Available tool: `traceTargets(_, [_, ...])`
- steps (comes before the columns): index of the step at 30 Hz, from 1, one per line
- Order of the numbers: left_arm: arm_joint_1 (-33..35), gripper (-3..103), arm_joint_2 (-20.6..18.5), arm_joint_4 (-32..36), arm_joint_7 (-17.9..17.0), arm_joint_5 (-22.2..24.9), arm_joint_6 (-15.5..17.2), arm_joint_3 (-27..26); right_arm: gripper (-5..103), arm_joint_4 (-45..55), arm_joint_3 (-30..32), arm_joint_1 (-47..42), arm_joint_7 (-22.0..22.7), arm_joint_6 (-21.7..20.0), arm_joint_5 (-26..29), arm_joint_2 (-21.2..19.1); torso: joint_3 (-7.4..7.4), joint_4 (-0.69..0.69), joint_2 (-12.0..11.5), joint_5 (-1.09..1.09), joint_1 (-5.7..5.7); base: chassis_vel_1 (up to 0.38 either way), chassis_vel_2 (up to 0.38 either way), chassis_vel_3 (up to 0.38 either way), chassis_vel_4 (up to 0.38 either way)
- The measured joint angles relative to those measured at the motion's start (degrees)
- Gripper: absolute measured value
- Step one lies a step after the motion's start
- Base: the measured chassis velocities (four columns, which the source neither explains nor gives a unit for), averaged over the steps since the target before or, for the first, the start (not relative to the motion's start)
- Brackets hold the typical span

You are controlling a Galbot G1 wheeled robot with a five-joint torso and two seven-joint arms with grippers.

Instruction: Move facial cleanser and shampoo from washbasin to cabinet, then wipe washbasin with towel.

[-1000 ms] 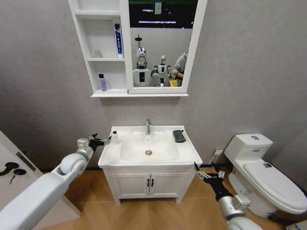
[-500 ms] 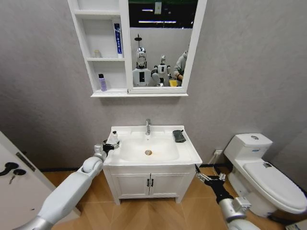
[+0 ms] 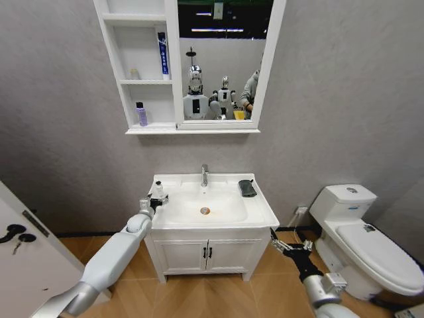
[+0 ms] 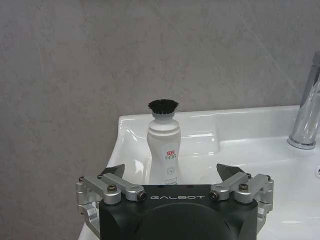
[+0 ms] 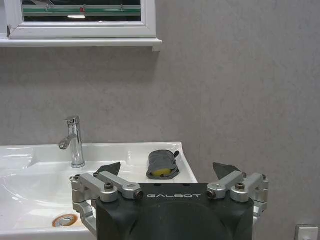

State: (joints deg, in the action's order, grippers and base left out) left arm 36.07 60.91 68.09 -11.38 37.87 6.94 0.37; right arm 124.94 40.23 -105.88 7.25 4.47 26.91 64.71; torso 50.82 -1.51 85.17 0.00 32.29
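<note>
Left gripper (image 3: 159,199) at the washbasin's (image 3: 262,211) left side, fingers spread wide, nothing between them; arm reaches up from low left, forearm angled toward the rim. Just beyond it, a white bottle (image 4: 164,143) with a black cap stands upright on the washbasin's back-left ledge, apart from the fingertips. Towel (image 3: 248,188) lies on the back-right ledge, right of the tap (image 3: 205,175). Right gripper (image 3: 287,244) also spread, held low beside the washbasin's right side. Cabinet (image 3: 143,73) hangs above the washbasin.
</note>
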Motion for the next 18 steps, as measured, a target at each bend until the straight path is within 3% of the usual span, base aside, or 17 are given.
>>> traceTargets(18, [-7.32, 100, 3.78, -10.94, 3.14, -2.52, -2.19, 0.36, 100, -0.59, 0.53, 0.09, 0.2, 0.1, 0.26, -0.24, 0.0, 0.0, 0.0, 0.0, 0.0, 0.0, 0.0, 0.0, 0.0])
